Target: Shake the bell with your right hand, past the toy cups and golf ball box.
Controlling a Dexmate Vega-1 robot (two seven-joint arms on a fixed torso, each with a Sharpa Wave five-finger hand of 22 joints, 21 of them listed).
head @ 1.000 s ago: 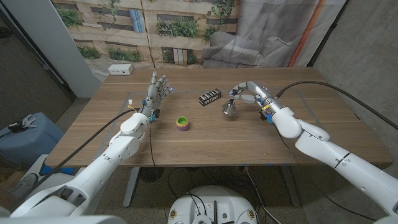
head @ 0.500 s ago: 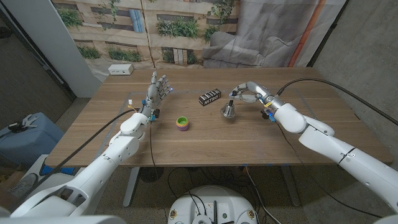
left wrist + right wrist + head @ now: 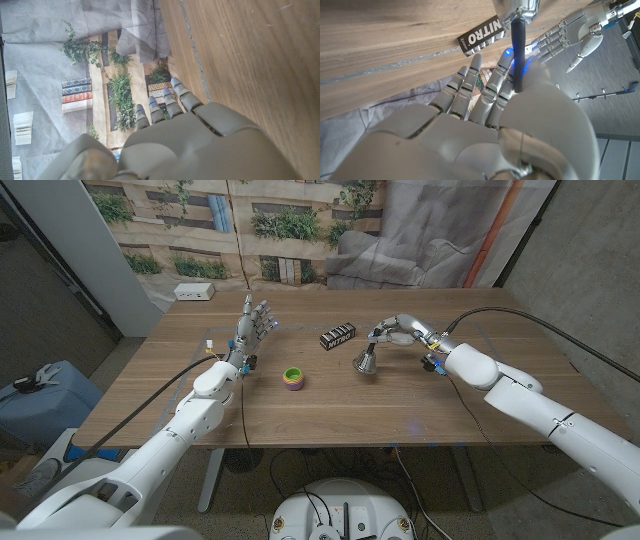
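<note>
Head view: right hand [image 3: 395, 332] fingers grip bell [image 3: 366, 358] beside golf ball box [image 3: 338, 336]; left hand [image 3: 254, 326] open, fingers spread.

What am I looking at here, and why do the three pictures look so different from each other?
It is one robot with two arms, each ending in a hand, seen by three cameras at once. The wide picture is from its head, looking down at a wooden table. The other two come from cameras on its wrists, so they look turned around. On the table lie a black golf ball box and a small stack of colourful toy cups. The right hand holds a small metal bell by its dark handle; the bell is tilted. The left hand stands with its fingers spread, holding nothing.
</note>
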